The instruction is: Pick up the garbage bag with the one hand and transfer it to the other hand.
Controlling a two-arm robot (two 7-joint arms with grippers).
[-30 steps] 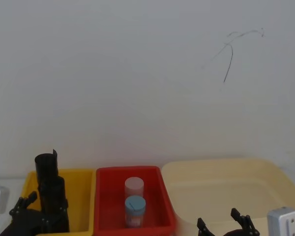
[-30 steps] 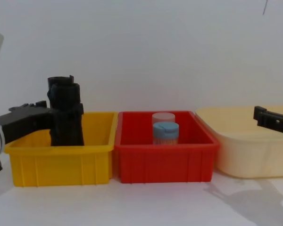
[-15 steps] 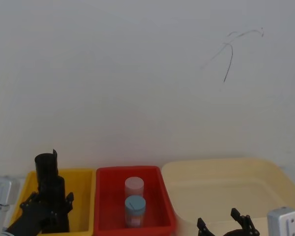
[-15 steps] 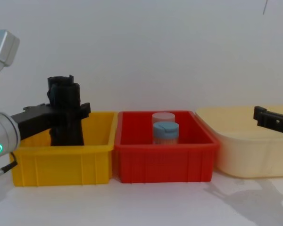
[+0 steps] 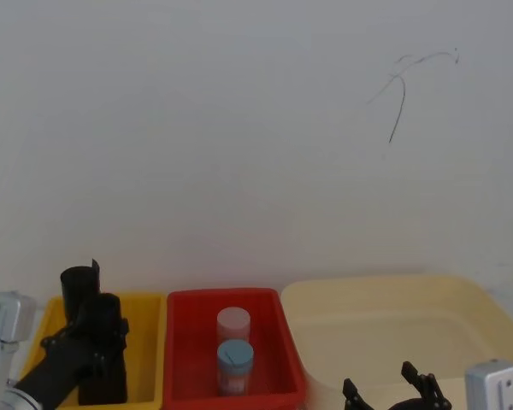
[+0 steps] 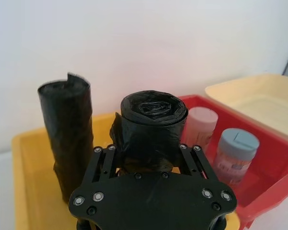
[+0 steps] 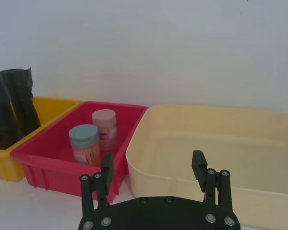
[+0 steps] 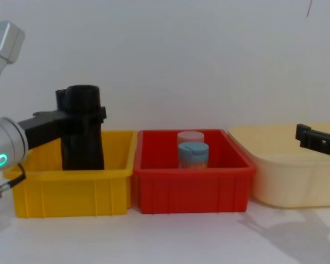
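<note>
Fingers (image 6: 102,162) of my left gripper (image 6: 149,147) clamp the garbage bag (image 6: 153,122), standing in the yellow bin (image 8: 71,190) beside the notched roll (image 6: 67,134); grasp made, lift-out and handover to my right gripper (image 7: 152,166), spread empty near the cream tub (image 7: 221,143), yet to do.

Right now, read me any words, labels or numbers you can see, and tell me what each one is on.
No text can be read.
Blue-lid jar: the print on its side is too blurred to read.
Pink-lid jar: the print on its side is too blurred to read.
Wall scribble: a dark curved line, not a letter or number.
</note>
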